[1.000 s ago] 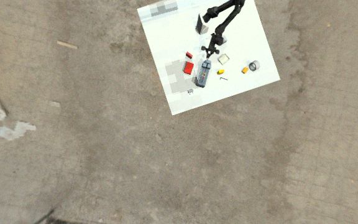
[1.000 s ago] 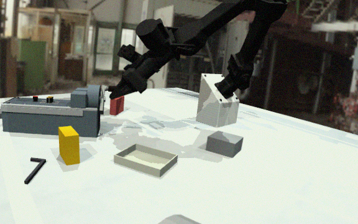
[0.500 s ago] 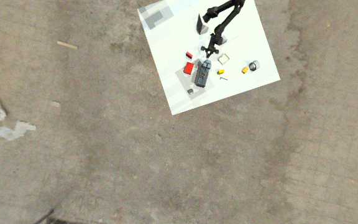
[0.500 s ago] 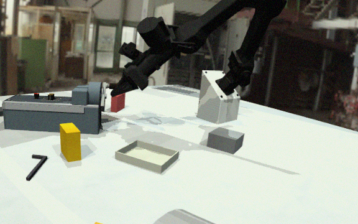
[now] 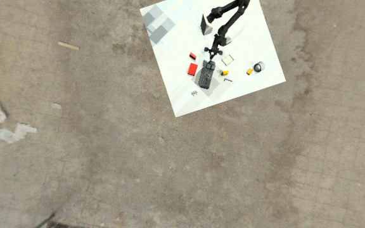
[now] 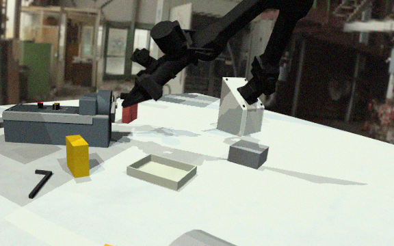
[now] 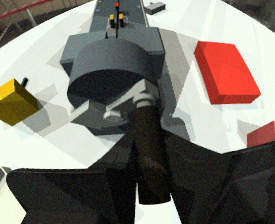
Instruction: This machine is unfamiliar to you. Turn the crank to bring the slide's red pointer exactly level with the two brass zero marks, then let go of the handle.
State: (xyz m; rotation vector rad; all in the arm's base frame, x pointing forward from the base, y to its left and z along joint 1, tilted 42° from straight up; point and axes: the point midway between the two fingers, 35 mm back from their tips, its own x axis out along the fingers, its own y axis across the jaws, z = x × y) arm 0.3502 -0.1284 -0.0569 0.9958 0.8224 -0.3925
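The machine [image 5: 206,77] [image 6: 53,128] [image 7: 95,39] is a long grey-blue block with a round crank disc [image 7: 113,75] [image 6: 111,104] at its near end. On its top, a small red pointer [image 7: 116,6] [image 6: 40,104] sits a little beyond the brass marks [image 7: 113,23] [image 6: 56,105]. A dark cylindrical crank handle [image 7: 148,129] sticks out from the disc toward the wrist camera. My gripper [image 7: 144,133] [image 6: 124,99] [image 5: 211,57] is at the crank end and is shut on this handle. The fingertips are hard to see in the top and exterior views.
A flat red block [image 5: 192,69] [image 7: 226,71] and a small red block [image 5: 192,56] [image 6: 129,113] lie beside the machine. A yellow block [image 6: 77,155] [image 7: 11,102], a hex key [image 6: 40,182], a shallow tray [image 6: 161,171], a grey block [image 6: 247,154] and a white wedge [image 6: 239,109] stand around.
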